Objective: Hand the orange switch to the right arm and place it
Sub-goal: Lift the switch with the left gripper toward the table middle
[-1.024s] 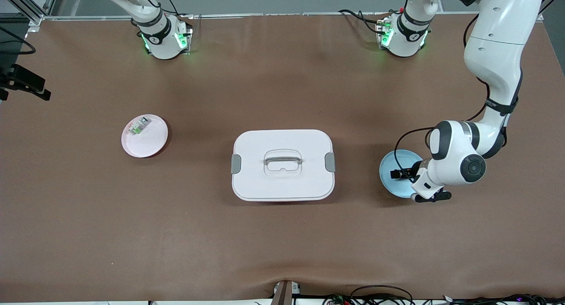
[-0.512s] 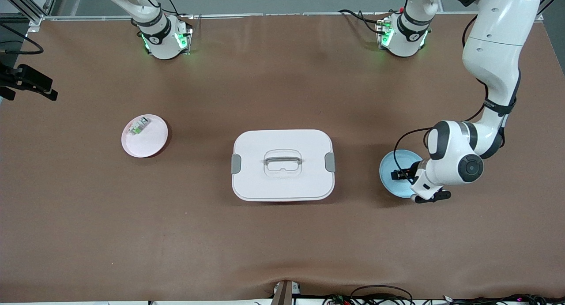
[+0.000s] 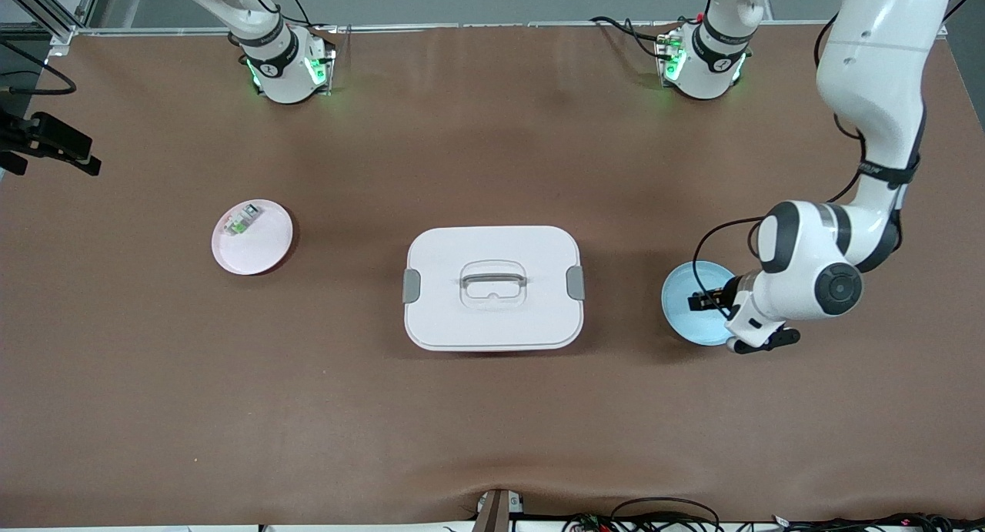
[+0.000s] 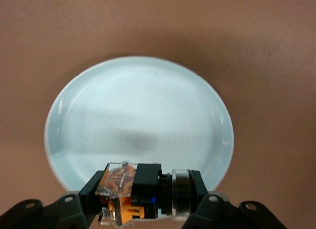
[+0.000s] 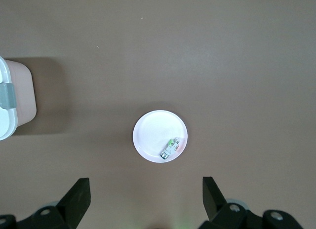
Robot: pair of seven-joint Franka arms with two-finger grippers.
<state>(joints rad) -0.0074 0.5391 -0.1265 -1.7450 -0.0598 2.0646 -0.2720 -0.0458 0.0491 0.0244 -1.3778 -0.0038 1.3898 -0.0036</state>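
My left gripper (image 3: 702, 302) is shut on the orange switch (image 3: 695, 302), a small black part with orange marks, and holds it just above the light blue plate (image 3: 681, 320) at the left arm's end of the table. In the left wrist view the switch (image 4: 133, 189) lies sideways between the fingers (image 4: 198, 182), over the plate (image 4: 138, 110). My right gripper (image 5: 145, 192) is open and empty, high over the pink plate (image 5: 153, 128).
The pink plate (image 3: 258, 247) at the right arm's end holds a small white-and-green part (image 3: 240, 221). A white lidded box (image 3: 492, 287) with grey latches and a handle stands mid-table between the two plates; its corner shows in the right wrist view (image 5: 7, 100).
My left arm has shifted a little toward its own end of the table and risen, with the switch still gripped over the blue plate. The plates and box have not moved.
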